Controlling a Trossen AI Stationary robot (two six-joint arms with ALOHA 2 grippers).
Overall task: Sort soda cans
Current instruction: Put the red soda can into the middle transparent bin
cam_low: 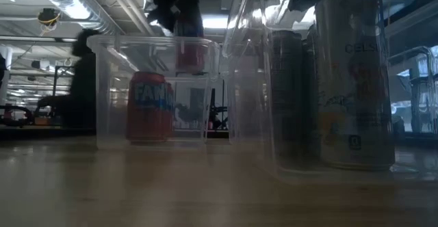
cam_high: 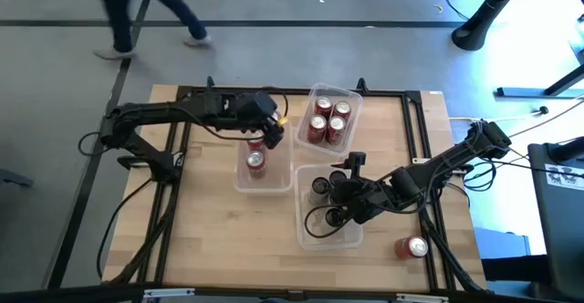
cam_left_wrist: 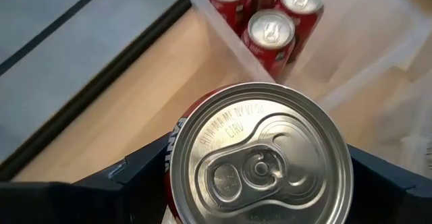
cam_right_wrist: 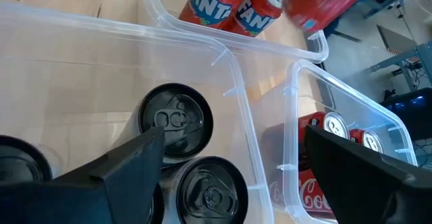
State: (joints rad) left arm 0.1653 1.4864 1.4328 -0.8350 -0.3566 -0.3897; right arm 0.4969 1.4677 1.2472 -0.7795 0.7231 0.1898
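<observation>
While the left end effector (cam_high: 266,131) grips an orange can (cam_left_wrist: 260,158) above the middle bin (cam_high: 239,177), near the centre of the high view, one orange can (cam_high: 255,162) already stands inside that bin. Four red cola cans (cam_high: 328,120) fill the bin (cam_high: 358,100) toward the upper middle of the frame. At the lower middle, the right end effector (cam_high: 345,186) hangs with fingers spread over a third bin (cam_high: 303,237) holding dark cans (cam_right_wrist: 175,120). One more red can (cam_high: 412,246) lies on the table (cam_high: 210,248) at the lower right. The held can may tip on release if it comes down against the standing can or the bin wall. Both arms work close together, so a wide swing by either could knock a bin askew.
</observation>
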